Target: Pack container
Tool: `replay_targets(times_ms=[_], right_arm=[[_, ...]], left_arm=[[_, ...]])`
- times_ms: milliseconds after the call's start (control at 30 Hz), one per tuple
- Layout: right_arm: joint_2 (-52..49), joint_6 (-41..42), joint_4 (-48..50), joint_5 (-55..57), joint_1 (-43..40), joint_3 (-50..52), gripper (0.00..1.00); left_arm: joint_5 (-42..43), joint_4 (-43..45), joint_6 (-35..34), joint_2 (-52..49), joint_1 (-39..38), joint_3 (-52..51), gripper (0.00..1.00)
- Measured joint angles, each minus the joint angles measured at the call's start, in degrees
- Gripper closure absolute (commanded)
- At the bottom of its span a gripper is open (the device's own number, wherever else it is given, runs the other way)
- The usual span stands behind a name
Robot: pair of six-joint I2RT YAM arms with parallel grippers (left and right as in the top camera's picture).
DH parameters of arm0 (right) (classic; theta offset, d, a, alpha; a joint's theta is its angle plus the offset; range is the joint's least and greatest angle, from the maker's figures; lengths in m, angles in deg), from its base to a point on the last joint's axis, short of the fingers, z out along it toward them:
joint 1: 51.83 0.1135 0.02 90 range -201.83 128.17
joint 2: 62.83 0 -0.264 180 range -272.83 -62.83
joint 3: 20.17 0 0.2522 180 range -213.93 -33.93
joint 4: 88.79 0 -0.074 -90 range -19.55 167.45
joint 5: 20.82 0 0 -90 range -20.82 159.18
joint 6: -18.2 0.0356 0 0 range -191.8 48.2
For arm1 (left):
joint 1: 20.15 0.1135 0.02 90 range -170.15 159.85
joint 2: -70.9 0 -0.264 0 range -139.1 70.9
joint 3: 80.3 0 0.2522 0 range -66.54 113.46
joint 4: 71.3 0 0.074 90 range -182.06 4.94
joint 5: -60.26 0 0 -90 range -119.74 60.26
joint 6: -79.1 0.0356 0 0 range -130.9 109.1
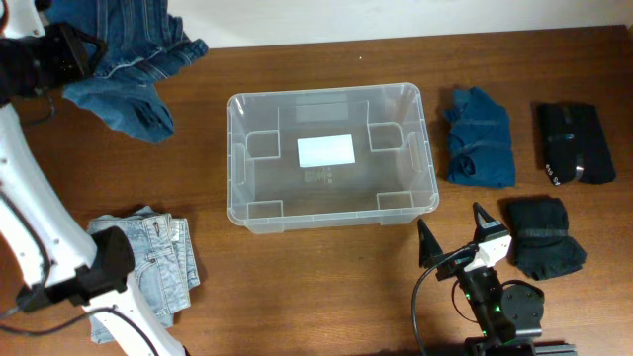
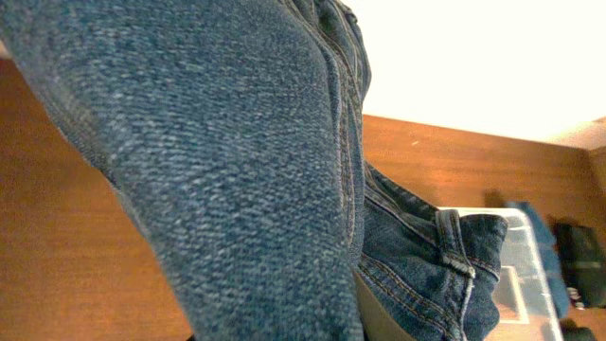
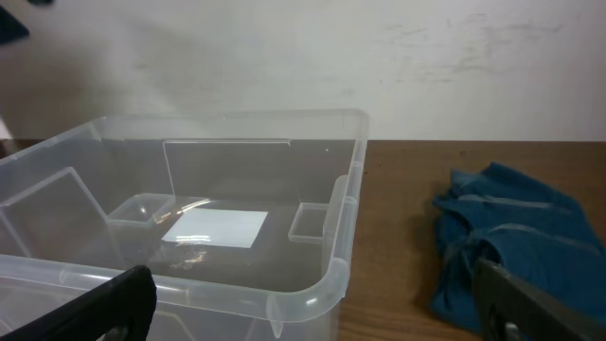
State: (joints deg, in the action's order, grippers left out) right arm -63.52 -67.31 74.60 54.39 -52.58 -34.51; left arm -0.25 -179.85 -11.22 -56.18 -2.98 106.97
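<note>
1. Left gripper [image 1: 79, 51] is clamping narrowly on dark jeans [image 1: 134, 74], which are draping from it and filling its wrist view.
2. Right gripper [image 1: 450, 220] is standing wide open, holding nothing, well above the table [image 1: 297, 287].
3. Container [image 1: 336, 220] is sitting upright on the table, just ahead and to the left of the right gripper and well to the right of the left gripper, with a white label [image 1: 325, 150] showing on its base.
4. Blue garment [image 1: 480, 138] is lying ahead and to the right of the right gripper, beside the container.
5. Black folded garment [image 1: 542, 237] is lying just to the right of the right gripper.
6. Folded light jeans [image 1: 148, 257] are lying well apart from the left gripper, nearer the arm's base.
</note>
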Motion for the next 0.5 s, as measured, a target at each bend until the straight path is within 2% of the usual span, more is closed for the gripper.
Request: replay_targets(times_ms=[333,500], right_arm=[[0.0,0.0,0.0,0.0,0.0,0.0,0.01],[0.0,0.0,0.0,0.0,0.0,0.0,0.02]], left_arm=[[-2.6,0.0,0.5,-15.0,0.0,-0.3,0.86],[-3.1,0.1,2.2,-18.4,0.0,-0.6,0.82]])
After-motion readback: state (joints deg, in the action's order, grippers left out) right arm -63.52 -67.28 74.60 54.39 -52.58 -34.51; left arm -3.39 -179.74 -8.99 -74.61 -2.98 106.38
